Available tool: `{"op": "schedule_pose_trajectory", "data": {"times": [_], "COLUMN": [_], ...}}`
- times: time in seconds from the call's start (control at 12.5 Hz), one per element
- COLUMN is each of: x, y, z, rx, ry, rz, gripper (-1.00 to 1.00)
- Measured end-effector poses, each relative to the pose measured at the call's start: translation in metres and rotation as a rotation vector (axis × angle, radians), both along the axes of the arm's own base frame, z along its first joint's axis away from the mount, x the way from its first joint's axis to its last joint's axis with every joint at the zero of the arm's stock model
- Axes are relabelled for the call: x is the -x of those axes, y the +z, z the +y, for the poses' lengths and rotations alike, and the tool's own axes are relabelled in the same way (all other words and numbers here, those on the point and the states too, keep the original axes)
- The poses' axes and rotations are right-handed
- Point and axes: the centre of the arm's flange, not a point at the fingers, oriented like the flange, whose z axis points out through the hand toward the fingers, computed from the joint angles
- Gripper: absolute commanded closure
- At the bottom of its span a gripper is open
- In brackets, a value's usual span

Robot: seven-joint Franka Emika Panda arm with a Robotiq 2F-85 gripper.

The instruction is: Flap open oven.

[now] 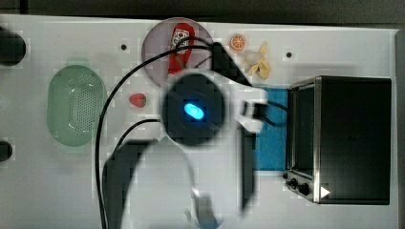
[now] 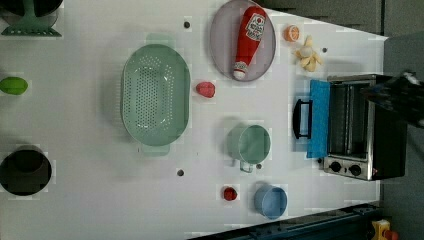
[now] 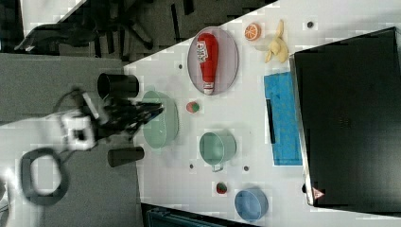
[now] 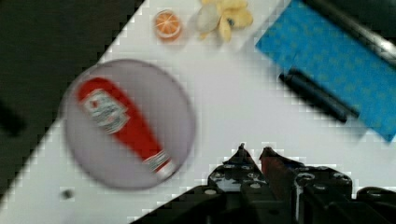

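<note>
- From my remote station I see the oven at the left view's right edge of the white counter, its blue-tinted door flapped down flat with the black bar handle pointing toward the middle of the counter.
- In the wrist view my tool hangs above bare counter, its two fingertips nearly touching; I believe it is clenched on nothing, though the picture is soft.
- A ketchup bottle lies on a grey plate beside the tool.
- An orange slice and a peeled banana sit near the door's far corner.
- In the left view, a green colander, a strawberry, a green cup and a blue bowl are spread across the counter.
</note>
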Motion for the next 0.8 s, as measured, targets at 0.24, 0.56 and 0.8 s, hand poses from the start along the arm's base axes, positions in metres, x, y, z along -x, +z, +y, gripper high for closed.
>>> {"op": "schedule_pose_trajectory", "data": {"times": [0.24, 0.56, 0.8], "x": [0.034, 0.046, 0.038], "y": [0.064, 0.067, 0.045], "z": [-0.035, -0.048, -0.041], "rx": [-0.060, -0.093, -0.076], "ry": [-0.060, -0.091, -0.085], "rz": [-0.056, -0.005, 0.048], "gripper": [0.65, 0.65, 0.65]}}
